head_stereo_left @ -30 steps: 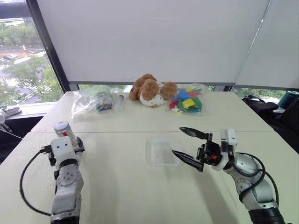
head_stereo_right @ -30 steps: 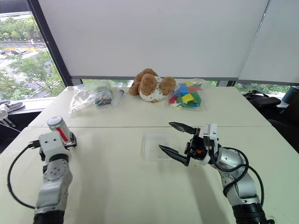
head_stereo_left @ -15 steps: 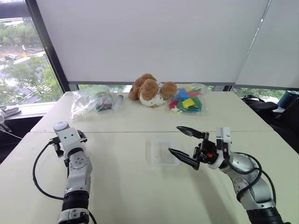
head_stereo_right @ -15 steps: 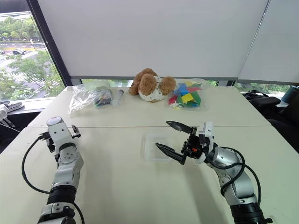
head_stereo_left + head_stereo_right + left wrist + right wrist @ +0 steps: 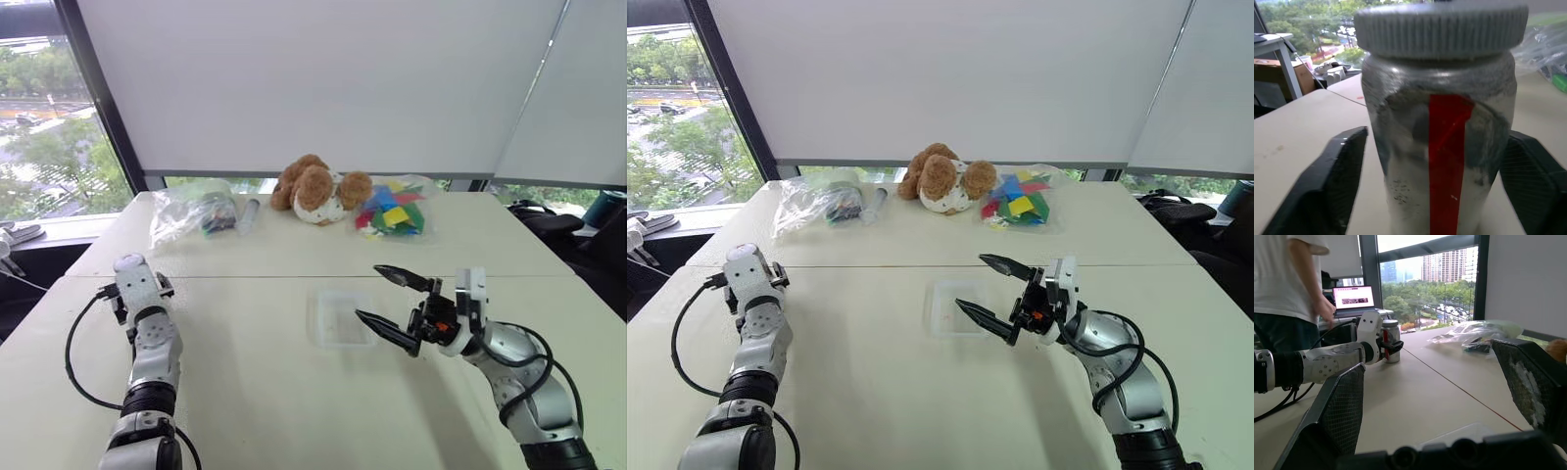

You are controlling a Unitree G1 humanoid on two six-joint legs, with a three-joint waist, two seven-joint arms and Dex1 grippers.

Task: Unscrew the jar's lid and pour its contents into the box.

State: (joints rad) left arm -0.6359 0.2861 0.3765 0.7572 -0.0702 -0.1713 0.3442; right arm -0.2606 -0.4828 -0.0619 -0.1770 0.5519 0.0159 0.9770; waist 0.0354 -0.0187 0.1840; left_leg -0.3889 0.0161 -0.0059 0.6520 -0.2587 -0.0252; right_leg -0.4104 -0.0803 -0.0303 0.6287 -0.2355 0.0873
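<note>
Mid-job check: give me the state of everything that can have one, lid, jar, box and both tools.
lid: screwed on the jar, not yet removed.
jar: upright on the table, between the left tool's fingers.
box: open-topped, flat on the table, no fill that I can make out.
left tool: around the jar; whether it grips is unclear.
right tool: open, holding nothing, by the box.
bag of coloured pieces: lying at the table's far side.

Silver-grey cylindrical jar with red stripe (image 5: 1442, 147): base cut off by frame edge, contents hidden. In head views, jar mostly hidden behind left gripper (image 5: 137, 286); grip contact unclear.
</note>
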